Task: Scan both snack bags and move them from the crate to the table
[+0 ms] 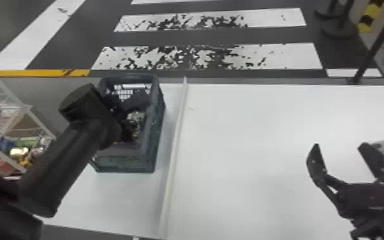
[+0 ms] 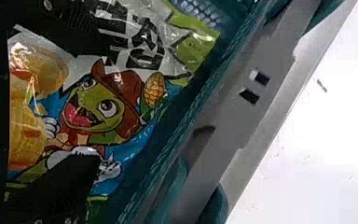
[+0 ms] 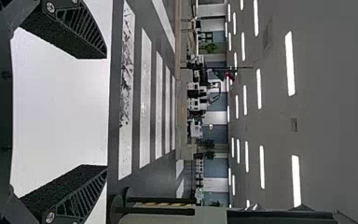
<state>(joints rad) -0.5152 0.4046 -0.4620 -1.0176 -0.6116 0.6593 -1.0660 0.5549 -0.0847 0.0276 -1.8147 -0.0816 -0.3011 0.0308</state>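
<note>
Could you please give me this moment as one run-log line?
left claw: open, at snack bag | right claw: open, over table | snack bag: inside crate, not yet gripped | crate: on table

The table (image 1: 248,143) is divided by a strip (image 1: 177,127), run from its near edge to its far edge. The crate (image 1: 121,163) is set on the table just left of the strip, toward the far side, and a bag (image 2: 116,107) is contained in it. To the left of the table, goods (image 1: 19,151) are held in a rack (image 1: 3,86). Behind the table, stripes (image 1: 296,57) are laid across the floor, and at far right a post (image 1: 373,48) is placed.
</note>
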